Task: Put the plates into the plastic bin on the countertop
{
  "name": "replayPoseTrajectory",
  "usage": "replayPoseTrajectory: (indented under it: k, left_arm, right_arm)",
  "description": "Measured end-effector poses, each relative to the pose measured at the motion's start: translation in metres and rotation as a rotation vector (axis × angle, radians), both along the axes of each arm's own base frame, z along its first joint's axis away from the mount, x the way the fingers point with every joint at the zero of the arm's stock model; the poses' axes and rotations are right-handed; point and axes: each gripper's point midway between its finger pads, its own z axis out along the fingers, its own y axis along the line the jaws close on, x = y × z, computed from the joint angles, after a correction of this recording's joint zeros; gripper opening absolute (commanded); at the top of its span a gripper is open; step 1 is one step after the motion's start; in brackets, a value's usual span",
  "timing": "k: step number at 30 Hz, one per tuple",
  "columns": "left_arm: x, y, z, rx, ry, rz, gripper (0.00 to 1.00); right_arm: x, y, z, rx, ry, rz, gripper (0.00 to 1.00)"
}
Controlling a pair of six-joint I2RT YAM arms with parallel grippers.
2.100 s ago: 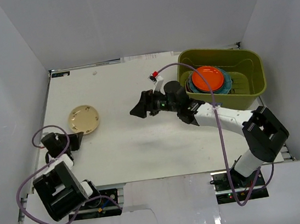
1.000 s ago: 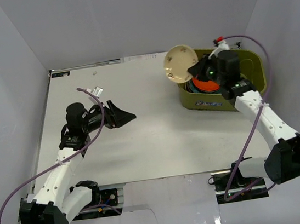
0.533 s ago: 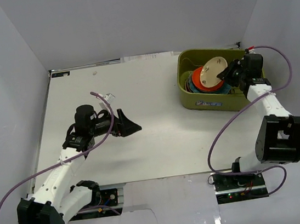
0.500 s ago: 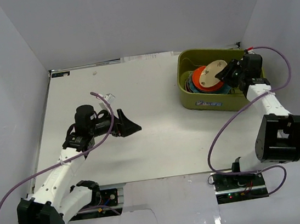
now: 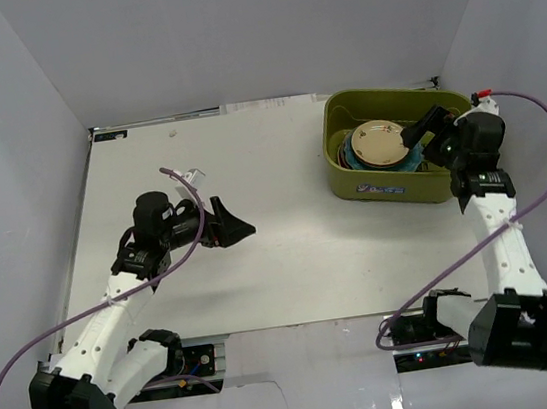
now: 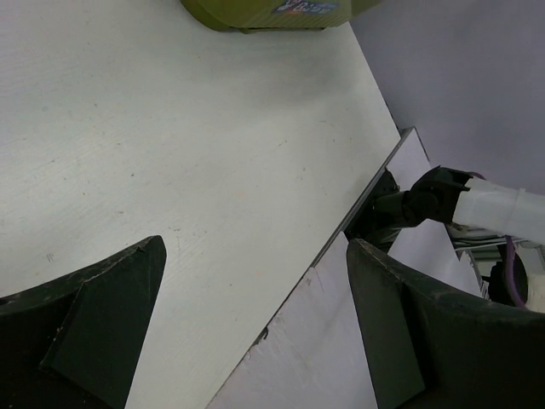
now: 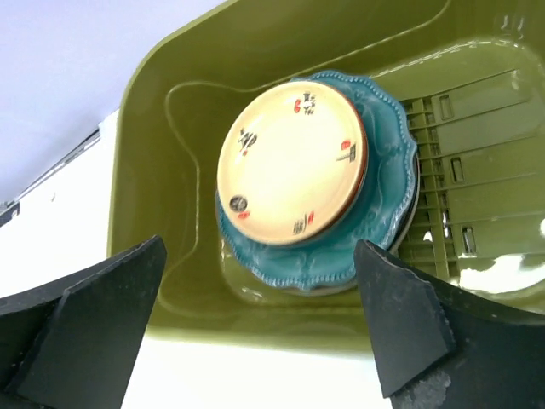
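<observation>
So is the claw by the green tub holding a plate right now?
No, the right gripper is open and empty; the beige plate lies atop the stack in the plastic bin.

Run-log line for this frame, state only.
left fingers: open, empty, over countertop | right fingers: open, empty, over bin | beige plate: topmost, above teal scalloped plate, in bin

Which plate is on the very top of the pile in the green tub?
The cream round plate with little red and black marks; the bigger teal scalloped plate peeks out underneath it.
</observation>
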Motion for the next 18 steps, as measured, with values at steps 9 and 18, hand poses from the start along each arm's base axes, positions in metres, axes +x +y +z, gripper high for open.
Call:
replayPoseTrajectory:
  k: [9, 18]
  left_arm:
    - [0.007, 0.004, 0.097, -0.119, -0.189, 0.088, 0.98]
    - [-0.044, 0.049, 0.246, -0.3, -0.618, 0.267, 0.98]
  right_arm:
    - [-0.076, 0.045, 0.064, 0.009, -0.209, 0.21, 0.9]
    - [-0.188, 0.077, 0.248, -0.21, -0.755, 0.326, 0.9]
